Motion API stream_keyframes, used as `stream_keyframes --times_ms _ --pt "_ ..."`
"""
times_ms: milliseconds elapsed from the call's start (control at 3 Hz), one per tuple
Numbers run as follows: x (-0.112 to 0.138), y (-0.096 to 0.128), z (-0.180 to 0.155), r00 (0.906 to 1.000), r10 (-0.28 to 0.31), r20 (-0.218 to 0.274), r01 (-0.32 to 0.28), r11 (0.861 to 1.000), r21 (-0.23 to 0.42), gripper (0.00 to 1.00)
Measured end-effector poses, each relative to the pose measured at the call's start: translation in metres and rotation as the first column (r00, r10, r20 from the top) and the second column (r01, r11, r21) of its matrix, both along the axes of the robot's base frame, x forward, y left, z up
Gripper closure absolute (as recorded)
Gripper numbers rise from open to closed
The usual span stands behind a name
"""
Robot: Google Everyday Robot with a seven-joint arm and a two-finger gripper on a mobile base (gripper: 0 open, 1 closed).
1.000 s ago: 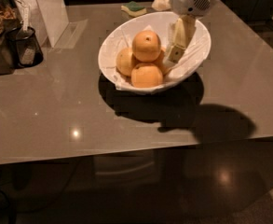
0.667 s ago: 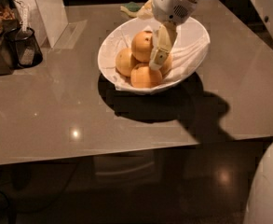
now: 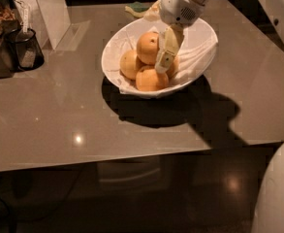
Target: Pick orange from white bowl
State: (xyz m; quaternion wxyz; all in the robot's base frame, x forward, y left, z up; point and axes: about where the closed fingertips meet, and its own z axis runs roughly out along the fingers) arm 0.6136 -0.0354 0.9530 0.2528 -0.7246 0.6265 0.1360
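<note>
- The pale two-finger gripper hangs tip-down inside the large glossy white bowl, right in among the fruit.
- Spread or pressed together? Spread.
- The round, deep-orange orange with the dark stem dimple sits on top of the pile, just beside the gripper; contact is unclear.
- Paler yellow-orange fruits lie lower in the bowl, around it.
- The bowl stands tilted on the glossy grey-brown table.
- A small dark mesh cup stands well apart from the bowl, near the table's edge.
</note>
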Motion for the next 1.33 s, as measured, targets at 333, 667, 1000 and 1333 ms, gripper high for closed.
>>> stream_keyframes --times_ms 333,667,1000,1333 --pt "0.0227 0.0039 -0.0185 0.9990 -0.012 -0.042 0.014 0.999 0.041 0.00" --pt "0.0313 0.0055 -0.0269 0.9977 -0.016 -0.065 0.020 0.998 0.056 0.00" --pt "0.0322 0.0064 -0.0274 0.9978 -0.017 -0.064 0.020 0.998 0.057 0.19" --pt "0.0322 0.0064 -0.0274 0.9978 -0.017 -0.064 0.020 0.998 0.057 0.42"
